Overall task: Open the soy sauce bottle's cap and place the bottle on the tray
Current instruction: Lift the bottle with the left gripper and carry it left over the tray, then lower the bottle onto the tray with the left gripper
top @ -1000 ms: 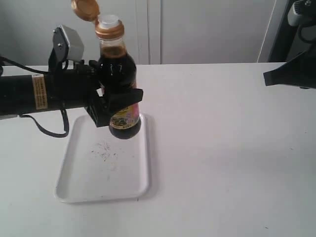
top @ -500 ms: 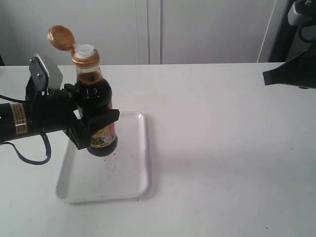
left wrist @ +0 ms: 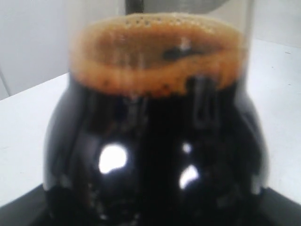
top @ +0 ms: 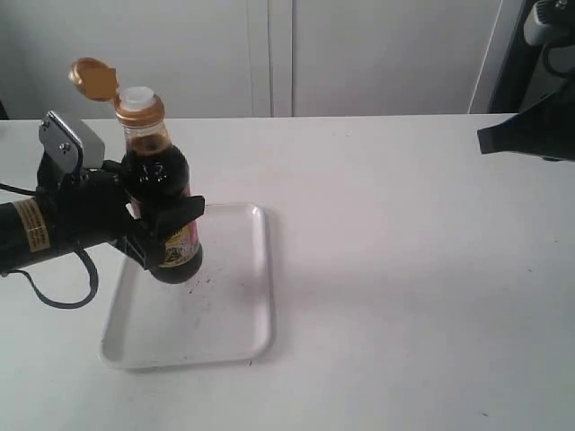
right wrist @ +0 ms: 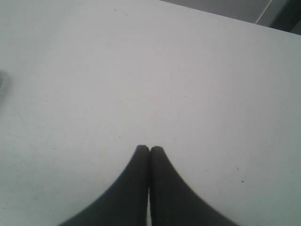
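Exterior view: soy sauce bottle (top: 160, 193), yellow-pink label unreadable.

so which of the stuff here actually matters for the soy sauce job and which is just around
Part of the job:
- soy sauce bottle, held by the left gripper
- cap, flipped open
- tray

Just around:
- table
- right gripper, shut, holding nothing, off to the side
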`<action>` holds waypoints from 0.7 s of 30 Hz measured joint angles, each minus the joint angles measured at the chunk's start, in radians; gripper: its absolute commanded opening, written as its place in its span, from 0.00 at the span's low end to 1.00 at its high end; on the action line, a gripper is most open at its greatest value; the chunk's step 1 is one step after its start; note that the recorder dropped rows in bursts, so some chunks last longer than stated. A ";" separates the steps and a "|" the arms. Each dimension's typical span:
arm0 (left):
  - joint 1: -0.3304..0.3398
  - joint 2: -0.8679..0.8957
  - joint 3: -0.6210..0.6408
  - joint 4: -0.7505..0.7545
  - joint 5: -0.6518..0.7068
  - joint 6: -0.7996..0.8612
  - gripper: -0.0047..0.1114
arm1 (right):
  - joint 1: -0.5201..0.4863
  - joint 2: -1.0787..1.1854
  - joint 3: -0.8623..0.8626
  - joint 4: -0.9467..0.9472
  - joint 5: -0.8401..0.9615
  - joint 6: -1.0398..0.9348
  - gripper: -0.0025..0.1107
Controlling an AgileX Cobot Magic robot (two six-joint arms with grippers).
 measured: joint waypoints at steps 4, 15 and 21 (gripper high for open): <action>0.000 0.001 0.000 -0.045 0.000 0.004 0.04 | 0.000 0.000 0.000 0.000 -0.004 0.000 0.02; -0.010 0.100 -0.004 -0.109 0.002 0.061 0.04 | 0.000 0.017 0.000 0.000 -0.012 0.000 0.02; -0.040 0.142 -0.019 -0.131 -0.006 0.105 0.04 | 0.000 0.032 0.000 0.000 -0.012 0.000 0.02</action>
